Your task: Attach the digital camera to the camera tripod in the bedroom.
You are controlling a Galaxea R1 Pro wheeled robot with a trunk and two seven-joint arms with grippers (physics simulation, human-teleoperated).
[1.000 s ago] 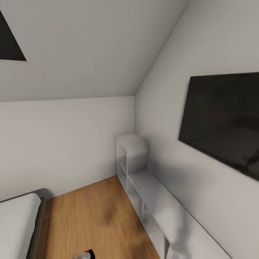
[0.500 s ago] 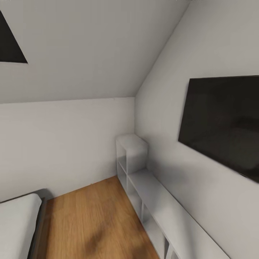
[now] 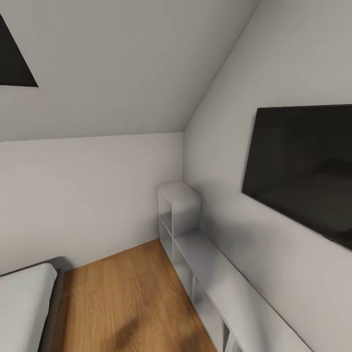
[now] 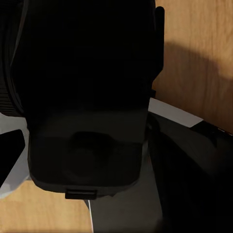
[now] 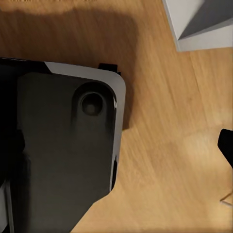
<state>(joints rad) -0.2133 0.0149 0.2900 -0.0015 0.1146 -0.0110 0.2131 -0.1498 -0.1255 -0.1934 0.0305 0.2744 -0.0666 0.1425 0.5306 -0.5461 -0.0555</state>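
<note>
Left gripper first: can't tell if it's spread or pressed together. In the left wrist view a big black bulk (image 4: pixel 87 73) sits right in front of it, too dark to make out. It has a ribbed edge on one side, but I can't say if that's the digital camera or part of the robot. Just past the bulk is a dark grey housing (image 4: pixel 87 155) with a round recess and a small tab on its edge, and beyond that there's wood floor (image 4: pixel 204 58)

Right gripper is the same story, I can't tell how its jaws stand. Past it in the right wrist view there's a dark grey rounded panel (image 5: pixel 68 155) with a round knob, lying over the same light wood floor. A white shelf corner (image 5: pixel 199 24) is well apart from the panel, across bare floor. Some small black shape (image 5: pixel 226 145) pokes in at the frame edge, no idea what it is

Head view looks into a corner of the bedroom (image 3: pixel 88 186). It has white walls and a sloped ceiling with a dark skylight (image 3: pixel 12 58). A big black screen (image 3: pixel 303 166) hangs on the side wall, with a white cube shelf (image 3: pixel 183 215) below it running along the wall. The bed (image 3: pixel 24 303), with its white mattress, is across the floor from the shelf. A blurry shadow (image 3: pixel 124 332) lies on the floor between them
</note>
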